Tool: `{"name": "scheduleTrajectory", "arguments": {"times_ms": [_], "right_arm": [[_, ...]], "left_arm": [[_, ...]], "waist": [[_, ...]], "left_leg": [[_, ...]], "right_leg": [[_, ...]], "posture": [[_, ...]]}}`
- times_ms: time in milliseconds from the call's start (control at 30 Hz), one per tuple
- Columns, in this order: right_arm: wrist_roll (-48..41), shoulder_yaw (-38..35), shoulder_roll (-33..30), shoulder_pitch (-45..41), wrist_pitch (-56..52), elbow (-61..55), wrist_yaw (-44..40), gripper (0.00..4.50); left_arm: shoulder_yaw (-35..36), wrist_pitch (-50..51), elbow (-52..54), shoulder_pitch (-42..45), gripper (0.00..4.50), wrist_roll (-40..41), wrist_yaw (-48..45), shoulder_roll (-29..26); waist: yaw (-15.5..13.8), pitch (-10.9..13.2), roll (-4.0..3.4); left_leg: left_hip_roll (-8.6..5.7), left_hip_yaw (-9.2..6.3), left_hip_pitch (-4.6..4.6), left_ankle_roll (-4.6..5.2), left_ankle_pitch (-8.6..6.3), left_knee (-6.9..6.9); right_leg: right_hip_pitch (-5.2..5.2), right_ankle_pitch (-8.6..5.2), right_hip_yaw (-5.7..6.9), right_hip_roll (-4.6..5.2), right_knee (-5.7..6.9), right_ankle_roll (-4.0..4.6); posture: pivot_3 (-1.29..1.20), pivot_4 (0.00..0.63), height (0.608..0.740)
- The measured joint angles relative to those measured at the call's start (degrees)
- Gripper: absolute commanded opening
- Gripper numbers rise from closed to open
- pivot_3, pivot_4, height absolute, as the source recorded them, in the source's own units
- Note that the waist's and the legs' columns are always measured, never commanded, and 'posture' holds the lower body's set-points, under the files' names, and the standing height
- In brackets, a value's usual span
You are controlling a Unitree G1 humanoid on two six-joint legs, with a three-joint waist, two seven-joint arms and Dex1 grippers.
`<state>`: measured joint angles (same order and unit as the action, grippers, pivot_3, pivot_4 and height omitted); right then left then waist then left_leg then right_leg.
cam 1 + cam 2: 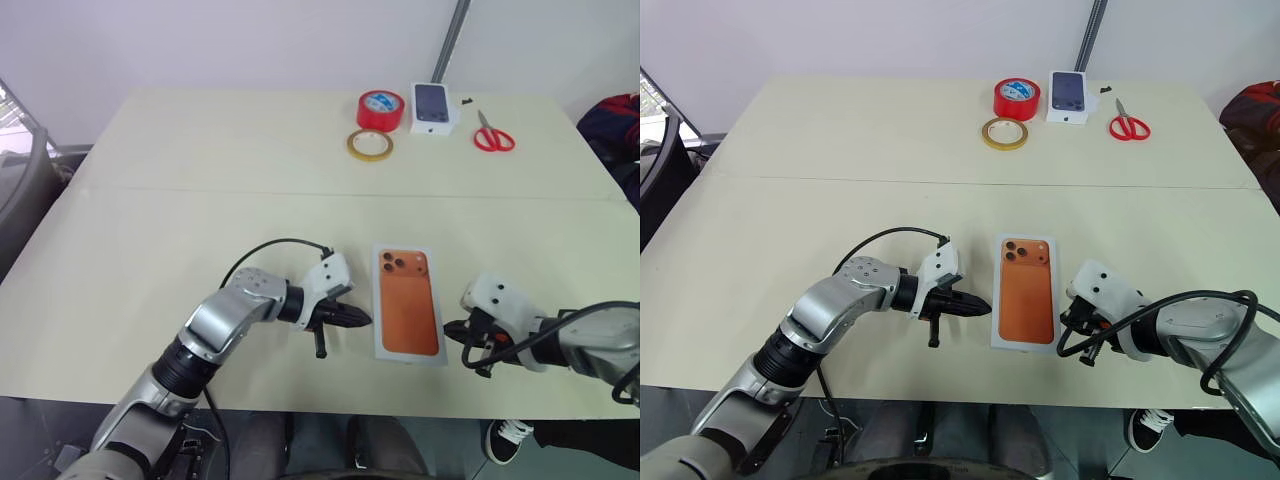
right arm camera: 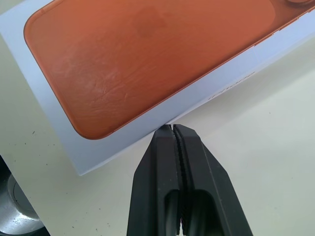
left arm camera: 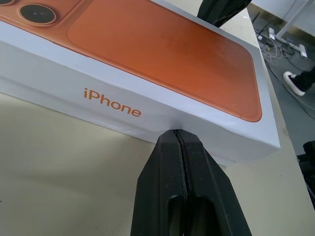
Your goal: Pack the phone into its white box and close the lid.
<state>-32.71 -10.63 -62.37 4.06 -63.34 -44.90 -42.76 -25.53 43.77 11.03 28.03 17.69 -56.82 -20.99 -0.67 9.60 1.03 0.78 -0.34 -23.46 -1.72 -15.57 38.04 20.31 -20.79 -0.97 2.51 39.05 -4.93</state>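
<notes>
The lid (image 1: 408,302), white with an orange phone printed on top, lies flat on the table near the front edge, between my two grippers. It covers the white box, and the phone is hidden. My left gripper (image 1: 362,321) is shut, and its tip (image 3: 178,135) rests against the lid's left side wall (image 3: 110,103) near the front corner. My right gripper (image 1: 1070,320) is also shut. In the right wrist view its tip (image 2: 173,129) sits at the lid's right edge (image 2: 147,54), empty.
At the table's far side stand a red tape roll (image 1: 380,109), a tan tape roll (image 1: 370,145), a small white box printed with a dark phone (image 1: 433,107) and red scissors (image 1: 492,135). The table's front edge runs on the near side of both grippers.
</notes>
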Motion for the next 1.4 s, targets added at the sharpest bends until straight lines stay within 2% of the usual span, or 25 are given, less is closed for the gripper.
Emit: {"name": "scheduleTrajectory", "arguments": {"times_ms": [500,667,767,867,967,1167,1333,1400], "right_arm": [[1.1,-0.3,-0.5,2.3,2.1,0.1,-1.1,0.06],[2.1,-5.7,-3.1,5.0,4.8,0.3,-4.3,0.06],[0.9,-9.9,-3.1,5.0,5.6,0.0,-7.3,0.06],[-1.6,-11.0,-2.7,3.6,5.5,-1.1,-8.2,0.06],[-2.3,-7.1,-1.6,2.5,5.1,-2.7,-6.4,0.06],[0.0,4.1,1.4,0.6,3.7,-2.8,0.5,0.06],[0.6,5.9,2.7,-0.8,3.6,-3.0,3.2,0.06],[0.6,5.7,3.3,-1.5,3.6,-3.0,4.1,0.06]], "left_arm": [[1.8,-0.4,-1.8,-0.1,0.0,0.6,1.0,0.8],[5.4,-0.4,-3.2,0.8,0.0,2.4,1.4,0.8],[9.3,-0.4,-6.1,4.5,0.0,3.6,3.6,3.3],[11.1,-1.5,-9.2,8.8,0.0,3.5,6.0,6.2],[9.7,-4.4,-14.7,11.5,0.0,0.8,8.5,9.7],[2.6,-10.0,-22.5,12.7,0.0,-6.1,8.9,10.5],[2.5,-11.6,-22.1,12.3,0.0,-6.9,7.3,9.3],[5.0,-11.0,-21.1,11.1,0.0,-5.5,7.3,8.4]], "waist": [[0.0,0.0,0.0],[0.0,0.0,0.0],[-0.2,0.0,0.02],[-0.1,0.0,0.03],[-0.1,0.0,0.03],[0.1,0.0,0.03],[0.1,0.0,0.03],[0.3,0.0,0.02]], "left_leg": [[0.0,0.0,0.0,0.0,0.0,0.0],[0.0,0.0,0.01,0.0,0.0,0.0],[-0.01,-0.01,0.0,0.0,0.0,0.03],[-0.03,-0.01,-0.01,0.01,0.0,0.04],[-0.04,-0.01,0.0,0.01,-0.01,0.04],[0.0,-0.01,0.0,0.0,0.0,0.02],[0.01,-0.01,0.02,0.0,0.0,0.02],[0.02,-0.01,0.01,0.0,0.0,0.02]], "right_leg": [[0.0,0.0,0.0,0.0,0.0,0.0],[0.0,0.0,0.01,-0.01,0.0,0.0],[-0.03,0.0,0.03,0.0,0.0,0.0],[-0.03,0.0,0.02,0.0,-0.01,-0.01],[-0.03,0.0,0.02,-0.01,-0.01,-0.01],[0.02,0.0,0.0,-0.05,0.03,-0.01],[-0.01,0.0,0.0,-0.03,0.02,-0.01],[0.03,0.0,0.0,-0.04,0.03,-0.01]], "posture": [[0.0,0.15,0.74],[0.0,0.15,0.74],[0.0,0.15,0.74],[0.0,0.15,0.74],[0.0,0.15,0.74],[0.0,0.15,0.74],[0.0,0.15,0.74],[0.0,0.15,0.74]]}}
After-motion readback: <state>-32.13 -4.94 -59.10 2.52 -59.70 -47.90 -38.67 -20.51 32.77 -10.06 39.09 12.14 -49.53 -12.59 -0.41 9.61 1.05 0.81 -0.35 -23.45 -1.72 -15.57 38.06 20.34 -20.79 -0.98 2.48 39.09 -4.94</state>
